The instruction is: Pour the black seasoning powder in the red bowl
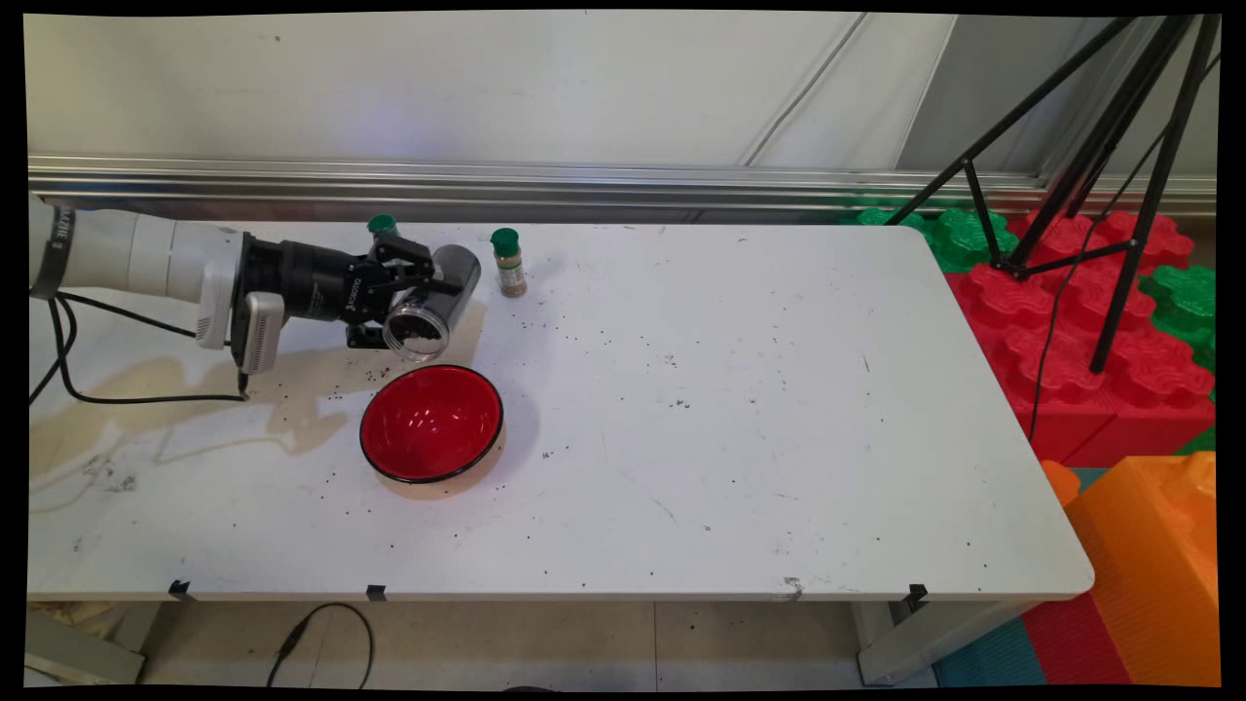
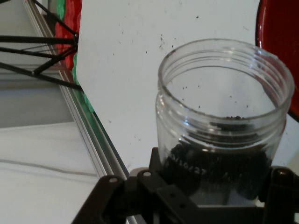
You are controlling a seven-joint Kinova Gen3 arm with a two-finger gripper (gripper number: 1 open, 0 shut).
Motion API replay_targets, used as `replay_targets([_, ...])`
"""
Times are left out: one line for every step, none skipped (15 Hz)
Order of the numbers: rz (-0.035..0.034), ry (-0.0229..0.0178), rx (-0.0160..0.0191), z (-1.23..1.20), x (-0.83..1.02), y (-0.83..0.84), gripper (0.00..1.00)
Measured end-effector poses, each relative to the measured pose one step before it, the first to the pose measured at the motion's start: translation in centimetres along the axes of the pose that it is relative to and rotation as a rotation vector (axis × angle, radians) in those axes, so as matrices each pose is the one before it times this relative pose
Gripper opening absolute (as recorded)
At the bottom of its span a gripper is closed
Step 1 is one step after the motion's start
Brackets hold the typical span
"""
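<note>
The black two-finger gripper, closed around a clear, lidless plastic jar of dark grains, holds it tipped on its side near the table's far-left corner, mouth angled toward the glossy red bowl (just beyond its far rim).

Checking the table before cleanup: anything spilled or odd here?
Yes. Dark grains are scattered over the table around the red bowl, which looks empty. The gripper holds an open jar tilted.

"/10/27" legible on the jar, small white lettering on the black wrist too tiny to read
</note>
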Motion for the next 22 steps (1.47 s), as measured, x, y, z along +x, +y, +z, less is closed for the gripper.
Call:
replay_targets([0.01945,0.00113,0.00060,-0.001,0.084,0.017,0.00])
replay_targets([0.01634,0.00086,0.00063,-0.002,0.073,0.008,0.00])
replay_targets([0.01081,0.00039,0.00048,-0.006,0.047,0.010,0.00])
replay_targets([0.01654,0.00051,0.00070,-0.008,0.068,0.003,0.00])
replay_targets([0.01875,0.00018,0.00054,-0.027,0.079,0.012,0.00])
replay_targets([0.01933,-0.00037,0.00062,-0.037,0.084,0.009,0.00])
replay_targets([0.01862,-0.00057,0.00060,-0.031,0.068,0.009,0.00])
replay_targets([0.01603,-0.00085,0.00063,-0.031,0.057,0.003,0.00])
replay_targets([0.01924,-0.00161,0.00079,-0.035,0.052,0.001,0.00])
replay_targets([0.01191,-0.00102,0.00062,-0.026,0.035,0.000,0.00])
replay_targets([0.01262,-0.00108,0.00098,-0.025,0.028,-0.012,0.00])
replay_targets([0.01244,-0.00114,0.00095,-0.024,0.026,-0.007,0.00])
replay_targets([0.01274,-0.00142,0.00117,-0.027,0.019,-0.015,0.00])
replay_targets([0.01472,-0.00126,0.00134,-0.026,0.024,-0.019,0.00])
replay_targets([0.01075,-0.00117,0.00123,-0.027,0.016,-0.017,0.00])
replay_targets([0.01380,-0.00156,0.00163,-0.032,0.013,-0.019,0.00])
replay_targets([0.01036,-0.00101,0.00139,-0.019,0.008,-0.025,0.00])
replay_targets([0.01497,-0.00172,0.00195,-0.049,0.017,-0.031,0.00])
replay_targets([0.02232,-0.00161,0.00290,-0.046,0.013,-0.060,0.00])
replay_targets([0.01229,-0.00065,0.00164,-0.035,0.012,-0.032,0.00])
replay_targets([0.01150,-0.00077,0.00159,-0.041,0.012,-0.026,0.00])
replay_targets([0.01201,-0.00049,0.00169,-0.034,0.016,-0.035,0.00])
